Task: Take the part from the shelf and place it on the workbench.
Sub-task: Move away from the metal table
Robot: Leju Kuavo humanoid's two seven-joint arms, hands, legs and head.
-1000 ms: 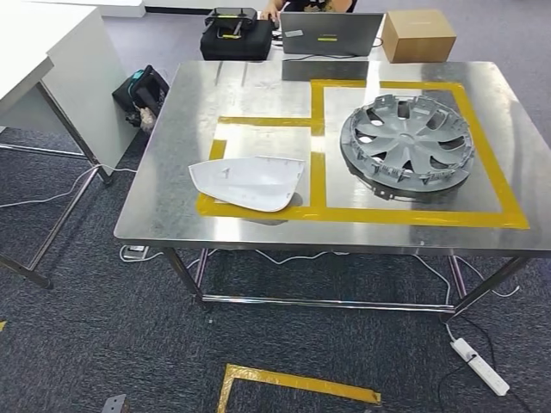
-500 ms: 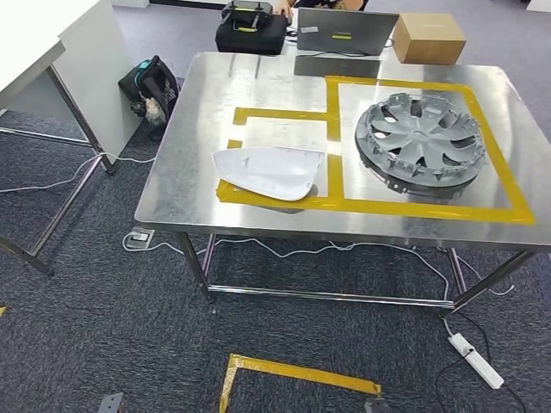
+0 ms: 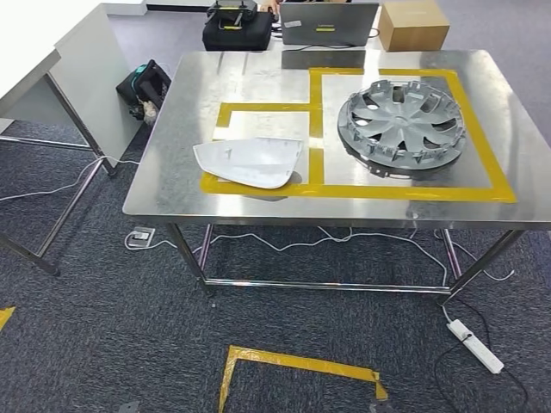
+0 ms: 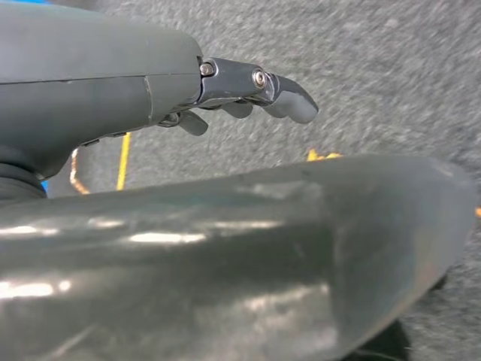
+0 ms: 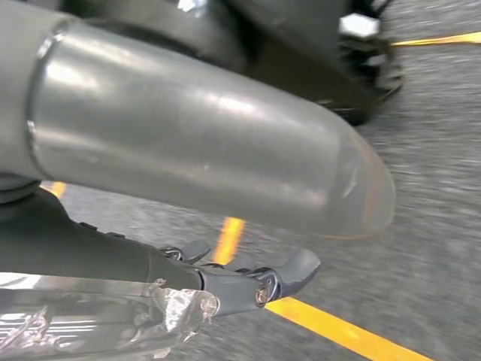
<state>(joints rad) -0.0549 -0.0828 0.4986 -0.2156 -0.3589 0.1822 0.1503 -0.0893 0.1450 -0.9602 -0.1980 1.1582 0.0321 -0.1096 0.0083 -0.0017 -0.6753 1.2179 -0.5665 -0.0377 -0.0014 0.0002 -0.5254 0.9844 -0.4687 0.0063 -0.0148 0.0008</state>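
A white curved shell part (image 3: 250, 161) lies flat on the steel workbench (image 3: 169, 185), across the yellow-taped left rectangle. A grey wheel cover (image 3: 401, 126) lies in the taped right rectangle. My left hand (image 4: 187, 83) hangs over grey carpet with its fingers (image 4: 283, 94) stretched out and nothing in it. My right hand (image 5: 170, 135) also hangs above the carpet, near a yellow floor line, its fingers (image 5: 267, 282) straight and holding nothing.
A laptop (image 3: 328, 23), a cardboard box (image 3: 413, 24) and a black bag (image 3: 237, 30) stand at the bench's far edge. A white table (image 3: 39, 52) is at the left with a dark bag (image 3: 146, 86) beside it. A power strip (image 3: 478, 346), cables and yellow floor tape (image 3: 299, 366) lie before the bench.
The whole head picture has shifted a little, so the camera has moved. The white part and the wheel cover lie where they were on the bench.
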